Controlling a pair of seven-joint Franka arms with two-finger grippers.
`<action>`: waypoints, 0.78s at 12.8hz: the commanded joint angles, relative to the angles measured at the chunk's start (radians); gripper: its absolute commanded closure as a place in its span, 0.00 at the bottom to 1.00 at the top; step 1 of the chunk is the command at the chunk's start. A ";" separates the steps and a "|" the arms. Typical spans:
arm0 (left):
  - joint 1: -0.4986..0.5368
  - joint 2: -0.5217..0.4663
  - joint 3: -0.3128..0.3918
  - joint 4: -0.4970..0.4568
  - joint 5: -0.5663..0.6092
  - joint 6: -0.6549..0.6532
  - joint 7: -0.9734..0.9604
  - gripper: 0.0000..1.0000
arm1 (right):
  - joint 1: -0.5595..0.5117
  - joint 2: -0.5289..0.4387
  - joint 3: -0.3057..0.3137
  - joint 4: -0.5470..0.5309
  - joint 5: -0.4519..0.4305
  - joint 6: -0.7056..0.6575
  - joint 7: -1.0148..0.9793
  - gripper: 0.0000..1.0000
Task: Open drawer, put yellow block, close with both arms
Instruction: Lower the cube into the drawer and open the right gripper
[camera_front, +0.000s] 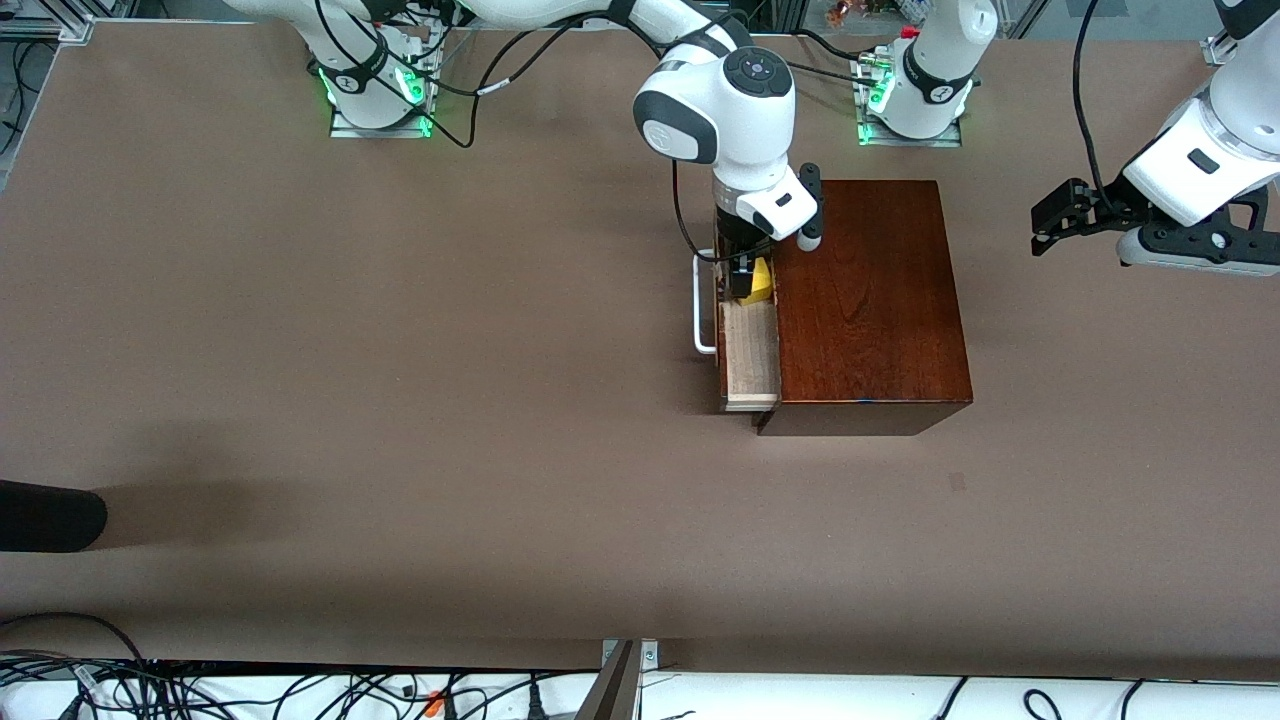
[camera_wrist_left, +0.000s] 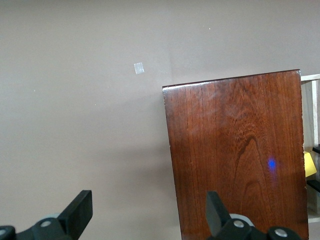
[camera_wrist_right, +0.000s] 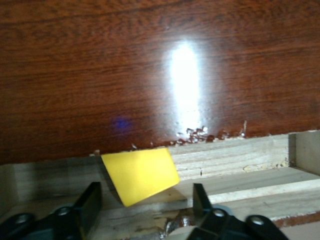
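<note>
The dark wooden box has its drawer pulled partly out toward the right arm's end, its white handle showing. The yellow block lies tilted in the drawer's pale interior, against the box front. My right gripper is over the drawer, open; in the right wrist view the block sits free just past its fingers. My left gripper is open and empty in the air over the table at the left arm's end, beside the box.
A black object juts in at the table's edge at the right arm's end, nearer the camera. A small pale patch marks the table nearer the camera than the box. Cables hang along the front edge.
</note>
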 joint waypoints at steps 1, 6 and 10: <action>-0.004 -0.008 0.002 0.015 0.001 -0.023 0.020 0.00 | 0.002 0.008 0.005 0.035 -0.005 -0.052 -0.009 0.00; -0.004 -0.007 0.002 0.023 0.003 -0.037 0.019 0.00 | -0.033 -0.126 0.001 0.070 0.088 -0.218 0.034 0.00; -0.004 -0.007 0.002 0.024 0.003 -0.037 0.019 0.00 | -0.166 -0.278 -0.004 0.074 0.129 -0.405 0.075 0.00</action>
